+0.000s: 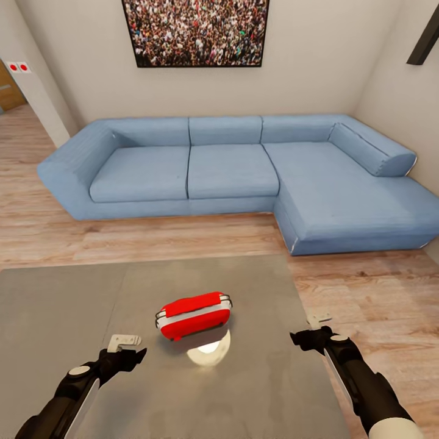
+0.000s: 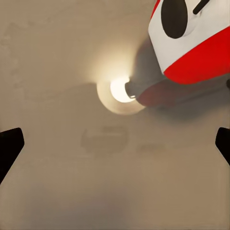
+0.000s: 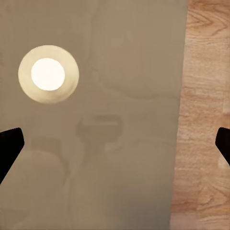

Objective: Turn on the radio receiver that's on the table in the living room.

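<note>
Two grippers hover over the table (image 1: 55, 317), radio receiver (image 1: 194, 315) between them, touching neither. Left gripper (image 1: 127, 349) sits near the radio's left end, fingers spread apart; in its wrist view only the dark fingertips (image 2: 9, 148) show at the edges, nothing between them. Radio lies near the middle of the grey top, long axis running left-right and slightly tilted up toward the right, white band along its length. A bright round lamp reflection (image 1: 209, 349) glows just in front of it. Left wrist view catches the radio's end face (image 2: 189, 40) with the black dial, hidden from the head camera. Right gripper (image 1: 313, 329) is near the table's right edge, jaws apart; its wrist view shows table edge and wood floor (image 3: 203, 120). Blue sofa (image 1: 244, 171) and crowd picture (image 1: 196, 32) stand behind, well apart.
</note>
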